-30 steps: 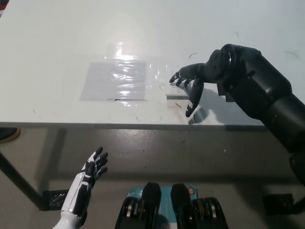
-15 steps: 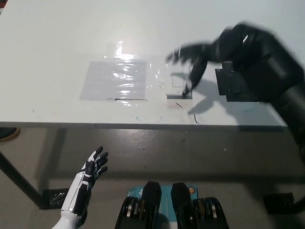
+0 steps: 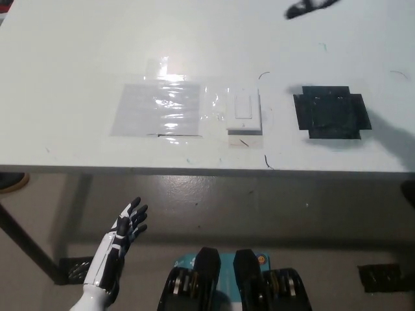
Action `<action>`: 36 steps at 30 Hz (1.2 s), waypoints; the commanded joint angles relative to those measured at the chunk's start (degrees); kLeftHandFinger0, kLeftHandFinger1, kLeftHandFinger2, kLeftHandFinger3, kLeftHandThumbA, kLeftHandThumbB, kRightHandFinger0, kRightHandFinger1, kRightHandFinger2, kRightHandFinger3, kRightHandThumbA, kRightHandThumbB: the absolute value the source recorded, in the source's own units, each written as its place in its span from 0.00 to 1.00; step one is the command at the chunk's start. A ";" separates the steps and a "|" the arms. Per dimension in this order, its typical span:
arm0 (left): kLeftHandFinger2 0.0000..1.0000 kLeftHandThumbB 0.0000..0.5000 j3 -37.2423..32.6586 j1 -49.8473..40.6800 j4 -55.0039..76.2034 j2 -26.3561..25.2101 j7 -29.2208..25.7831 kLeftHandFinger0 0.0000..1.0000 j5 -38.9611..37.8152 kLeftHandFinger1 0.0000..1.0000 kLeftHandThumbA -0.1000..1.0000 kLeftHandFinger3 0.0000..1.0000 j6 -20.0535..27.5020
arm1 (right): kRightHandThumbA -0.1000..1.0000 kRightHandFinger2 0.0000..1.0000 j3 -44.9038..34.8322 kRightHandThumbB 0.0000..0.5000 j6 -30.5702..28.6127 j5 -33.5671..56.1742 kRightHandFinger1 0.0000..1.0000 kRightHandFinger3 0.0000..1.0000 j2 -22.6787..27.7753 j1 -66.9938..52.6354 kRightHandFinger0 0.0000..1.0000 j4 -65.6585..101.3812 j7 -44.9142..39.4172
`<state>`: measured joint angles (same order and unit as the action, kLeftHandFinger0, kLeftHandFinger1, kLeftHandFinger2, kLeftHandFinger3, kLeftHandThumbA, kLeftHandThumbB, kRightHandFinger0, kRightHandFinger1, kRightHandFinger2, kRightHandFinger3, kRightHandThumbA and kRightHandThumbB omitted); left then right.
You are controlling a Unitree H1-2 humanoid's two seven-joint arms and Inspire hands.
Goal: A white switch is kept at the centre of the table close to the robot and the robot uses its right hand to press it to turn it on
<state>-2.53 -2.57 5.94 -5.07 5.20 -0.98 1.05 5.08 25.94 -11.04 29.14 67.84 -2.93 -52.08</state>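
One white switch (image 3: 244, 113) lies flat, uncovered; left hand (image 3: 123, 234) fingers spread wide, right hand's fingers indiscernible.

A white tabletop (image 3: 78, 52) showed overhead glare; below its front edge lay grey floor (image 3: 259, 214), dimly lit.

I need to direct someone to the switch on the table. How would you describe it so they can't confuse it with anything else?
On the white table, look near its front edge at the middle. The white switch lies between a shiny taped plastic sheet and a black square patch. It is the only small raised white plate with a rocker.
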 commanded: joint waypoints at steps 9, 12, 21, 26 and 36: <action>1.00 0.19 0.22 2.72 -0.28 -0.69 0.59 1.00 -0.07 1.00 1.00 1.00 0.94 | 1.00 1.00 -30.76 0.62 0.99 37.01 1.00 1.00 17.25 -28.99 1.00 41.00 17.10; 1.00 0.20 -0.06 3.14 -0.66 -0.65 0.69 1.00 0.16 1.00 1.00 1.00 0.83 | 1.00 1.00 -37.20 0.62 0.99 41.65 1.00 1.00 12.62 -36.08 1.00 48.06 22.24; 1.00 0.24 0.00 3.95 -0.18 -0.34 0.52 1.00 -0.07 1.00 1.00 1.00 -0.57 | 1.00 1.00 -36.09 0.72 -0.83 42.29 1.00 1.00 -5.62 -51.30 1.00 56.71 24.43; 1.00 0.21 -0.10 4.59 -0.48 -0.42 0.58 1.00 0.12 1.00 1.00 1.00 0.13 | 1.00 1.00 -30.01 0.63 -4.54 35.12 1.00 1.00 -17.06 -60.05 1.00 51.03 22.53; 1.00 0.24 0.14 5.32 0.59 -0.91 0.59 1.00 0.12 1.00 1.00 1.00 -1.28 | 1.00 1.00 -21.02 0.33 -20.12 22.60 1.00 1.00 -28.77 -64.94 1.00 22.78 23.41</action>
<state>-2.61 1.23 4.19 -5.10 5.21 -0.97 0.47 -18.88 16.83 16.19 3.28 3.23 27.82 -34.30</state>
